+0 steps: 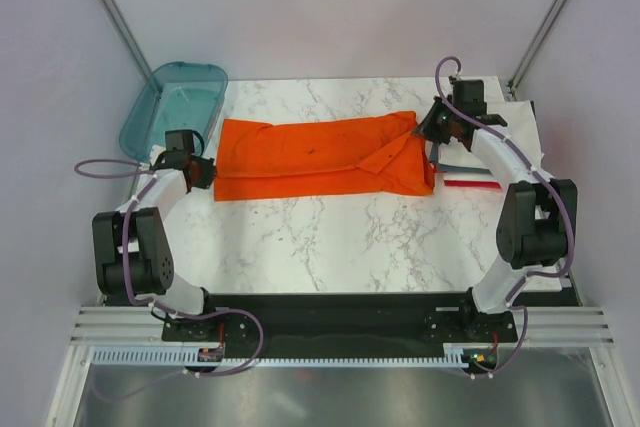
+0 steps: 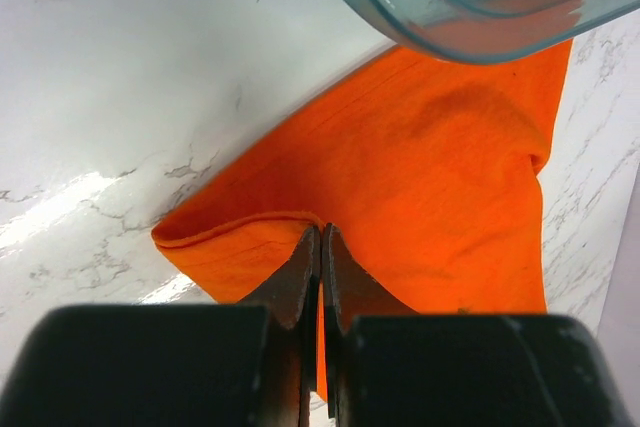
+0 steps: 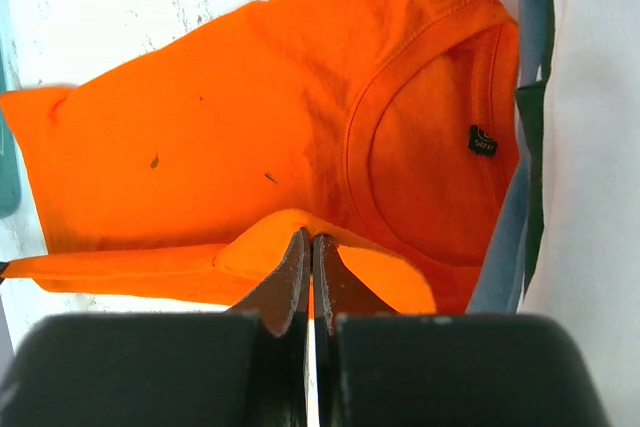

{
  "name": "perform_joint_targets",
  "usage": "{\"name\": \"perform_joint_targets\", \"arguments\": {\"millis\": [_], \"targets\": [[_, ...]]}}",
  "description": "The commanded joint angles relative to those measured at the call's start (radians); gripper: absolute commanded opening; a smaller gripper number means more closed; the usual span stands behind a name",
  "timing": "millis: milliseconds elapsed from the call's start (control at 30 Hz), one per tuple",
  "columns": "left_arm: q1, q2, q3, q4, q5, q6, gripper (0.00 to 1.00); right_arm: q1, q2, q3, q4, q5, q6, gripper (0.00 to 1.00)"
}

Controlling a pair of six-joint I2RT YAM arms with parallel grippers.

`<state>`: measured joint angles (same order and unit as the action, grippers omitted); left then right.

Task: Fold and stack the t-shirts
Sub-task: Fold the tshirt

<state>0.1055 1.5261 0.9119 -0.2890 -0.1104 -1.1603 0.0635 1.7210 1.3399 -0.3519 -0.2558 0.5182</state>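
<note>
An orange t-shirt (image 1: 315,157) lies stretched across the marble table, partly folded lengthwise, its collar end on the right. My left gripper (image 1: 203,170) is shut on its left edge; in the left wrist view the jaws (image 2: 321,237) pinch a fold of orange cloth (image 2: 440,187). My right gripper (image 1: 432,129) is shut on the shirt's far right edge near the collar; in the right wrist view the jaws (image 3: 308,242) pinch a raised fold, and the neckline (image 3: 440,147) lies beyond. Folded white, grey and red shirts (image 1: 500,162) lie stacked at the right, partly under the right arm.
A teal translucent tray (image 1: 175,107) stands at the back left, its rim (image 2: 450,17) just above the shirt's left end in the left wrist view. The grey and white folded shirts (image 3: 560,147) border the orange shirt on the right.
</note>
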Motion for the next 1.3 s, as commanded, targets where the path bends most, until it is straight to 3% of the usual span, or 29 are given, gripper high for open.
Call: {"name": "perform_joint_targets", "arguments": {"millis": [0, 1133, 1233, 1267], "targets": [[0.005, 0.014, 0.045, 0.042, -0.017, -0.047, 0.02, -0.001, 0.015, 0.054, 0.028, 0.013, -0.015, 0.0], [0.003, 0.101, 0.09, 0.103, -0.014, -0.087, 0.03, -0.004, 0.232, 0.265, 0.031, -0.051, 0.02, 0.02], [0.005, 0.106, 0.093, 0.103, -0.009, -0.084, 0.07, -0.004, 0.242, 0.269, 0.031, -0.049, 0.02, 0.05], [0.005, 0.108, 0.094, 0.103, -0.008, -0.084, 0.08, -0.004, 0.244, 0.269, 0.031, -0.048, 0.02, 0.11]]}}
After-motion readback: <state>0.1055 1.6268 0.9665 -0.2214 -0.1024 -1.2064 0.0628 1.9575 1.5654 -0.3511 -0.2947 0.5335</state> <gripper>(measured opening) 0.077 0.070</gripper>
